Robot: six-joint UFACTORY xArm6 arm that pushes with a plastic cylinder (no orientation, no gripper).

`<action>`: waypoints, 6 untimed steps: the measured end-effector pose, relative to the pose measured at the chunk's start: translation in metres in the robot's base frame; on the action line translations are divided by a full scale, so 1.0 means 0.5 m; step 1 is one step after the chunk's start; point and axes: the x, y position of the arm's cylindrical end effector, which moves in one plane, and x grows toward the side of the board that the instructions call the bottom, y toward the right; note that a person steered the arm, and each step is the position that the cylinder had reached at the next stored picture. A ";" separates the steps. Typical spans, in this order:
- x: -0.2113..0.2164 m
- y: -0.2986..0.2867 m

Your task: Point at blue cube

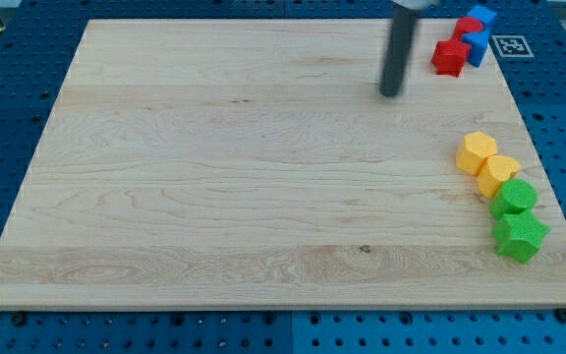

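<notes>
The blue cube (480, 16) sits at the board's top right corner, with another blue block (477, 45) just below it. A red block (449, 58) and a second red block (468, 28) lie beside them. My tip (391, 93) is moving fast just over the board to the left of this cluster, below and left of the blue cube, about a block's width from the nearest red block.
Two yellow blocks (477, 151) (499, 174) and two green blocks (514, 198) (521, 236) form a chain near the right edge. The wooden board (214, 197) lies on a blue pegboard table. A marker tag (511, 45) sits past the top right corner.
</notes>
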 end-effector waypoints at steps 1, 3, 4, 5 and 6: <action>0.049 0.279; 0.044 0.345; -0.108 0.344; -0.331 0.341; -0.358 0.339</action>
